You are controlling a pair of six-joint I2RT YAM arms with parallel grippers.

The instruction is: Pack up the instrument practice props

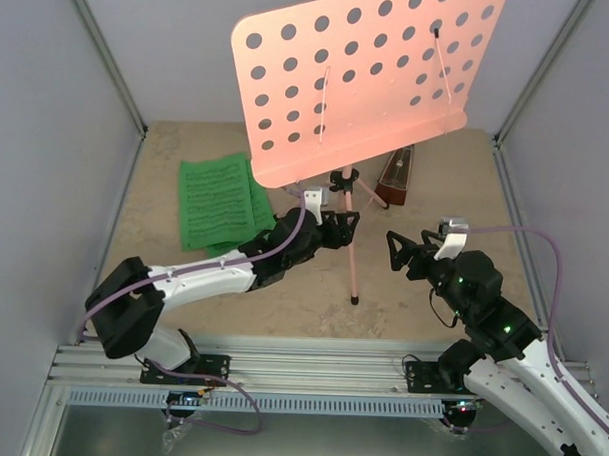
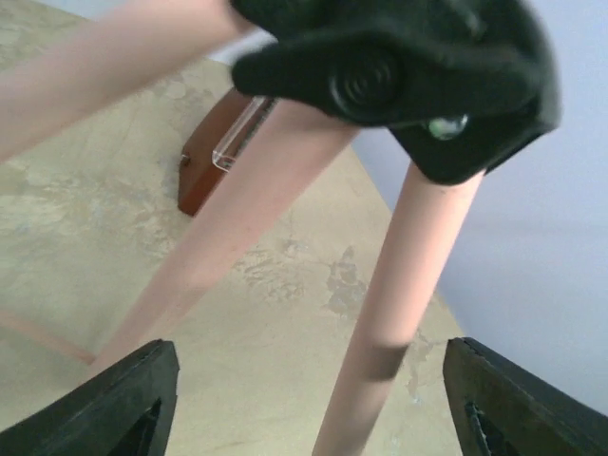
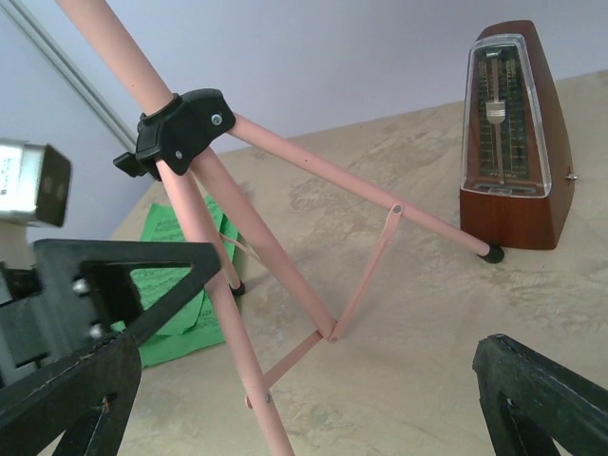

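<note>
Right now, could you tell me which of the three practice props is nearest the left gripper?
The pink music stand: one of its legs runs between the left gripper's open fingers. The green sheet music and wooden metronome sit apart from it.

White arm links (image 1: 208,278), black joints (image 1: 132,307) and fingers (image 2: 123,399) (purple cables (image 1: 510,229) trailing along each)

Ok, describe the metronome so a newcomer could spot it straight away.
Find the big pink music stand in the middle of the scene. Behind its tripod legs and to the right stands the metronome. It is the only brown wooden thing, an upright little pyramid with a clear front, unlike the flat green pages on the left.
</note>
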